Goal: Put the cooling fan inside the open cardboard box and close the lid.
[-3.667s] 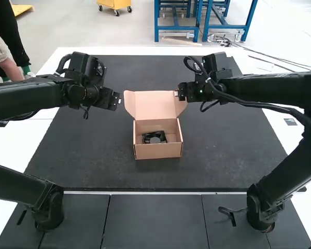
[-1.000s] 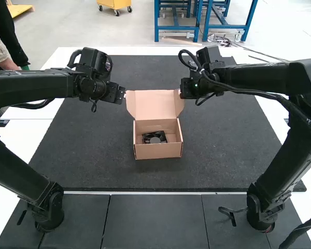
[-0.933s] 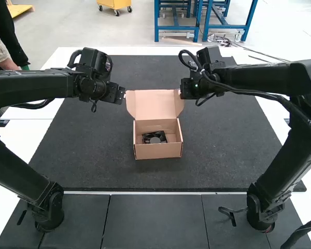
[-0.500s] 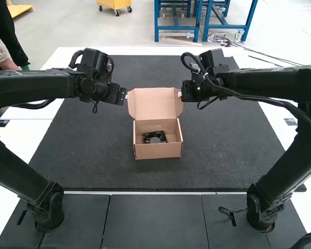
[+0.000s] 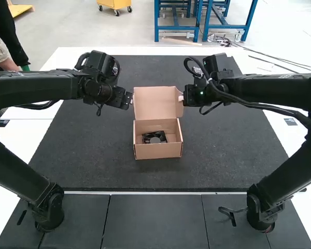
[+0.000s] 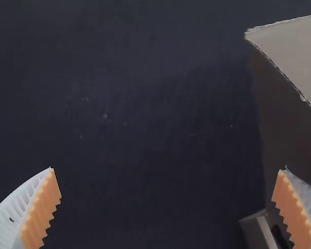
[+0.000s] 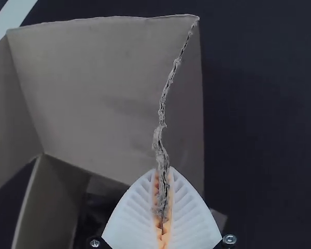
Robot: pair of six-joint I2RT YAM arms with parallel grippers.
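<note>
- Change: the left gripper has drawn inward toward the cardboard box (image 5: 158,146), and its lid (image 5: 155,102) has swung from leaning back to near upright.
- Cooling fan (image 5: 154,137): lies flat on the box floor.
- Step in hand: the fan is already stowed. Lid-closing is under way, judged to be at an early stage.
- Right gripper (image 7: 161,181): at 3 o'clock of the lid. Its fingers are pressed together, pinching the ragged edge of the lid's side flap (image 7: 184,104).
- Left gripper (image 5: 128,99): at 9 o'clock of the lid. Its fingers (image 6: 41,205) are spread wide and hold nothing. The lid's corner is just beside one finger; contact cannot be told.
- Next move, judged: carry the lid down toward 6 o'clock over the fan, tucking the side flaps inside the walls.
- Black mat (image 5: 223,145): lies under the box.
</note>
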